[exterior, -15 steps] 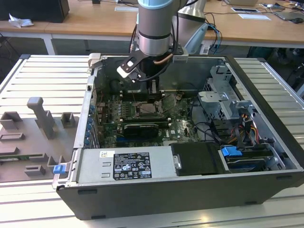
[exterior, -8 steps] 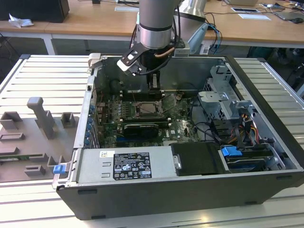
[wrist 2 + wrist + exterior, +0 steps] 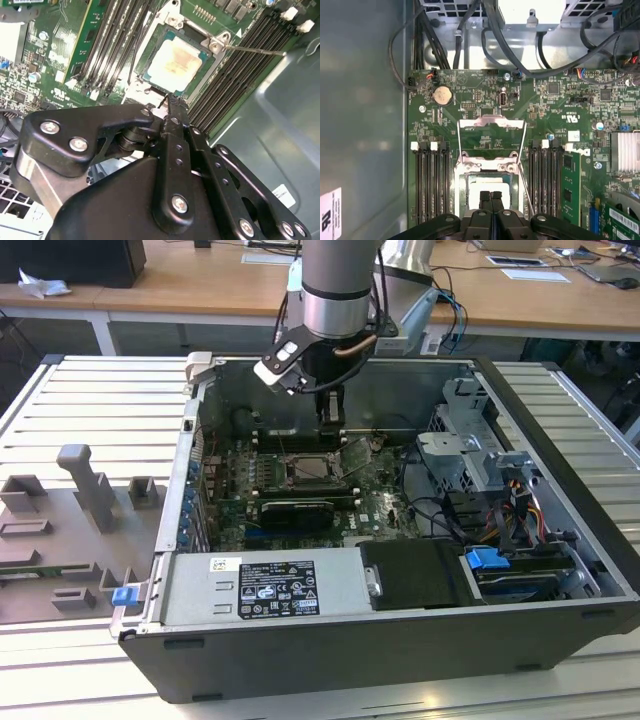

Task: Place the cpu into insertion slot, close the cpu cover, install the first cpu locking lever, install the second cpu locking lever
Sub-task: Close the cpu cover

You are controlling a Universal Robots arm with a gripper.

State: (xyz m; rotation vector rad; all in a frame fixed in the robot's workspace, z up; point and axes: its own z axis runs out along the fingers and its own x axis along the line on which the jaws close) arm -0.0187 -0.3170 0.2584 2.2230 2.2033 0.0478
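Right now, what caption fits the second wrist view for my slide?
The robot's shut hand poised close to the cpu seated in the insertion slot.

No legible txt, PSU label (image 3: 275, 589) print too small

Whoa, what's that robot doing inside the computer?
A robot arm is reaching down into an open computer case. Its gripper, shut with nothing in it, is right by the edge of the cpu; whether it touches is hard to tell. The cpu already sits in the insertion slot. The cpu cover is swung open, not yet closed over it.
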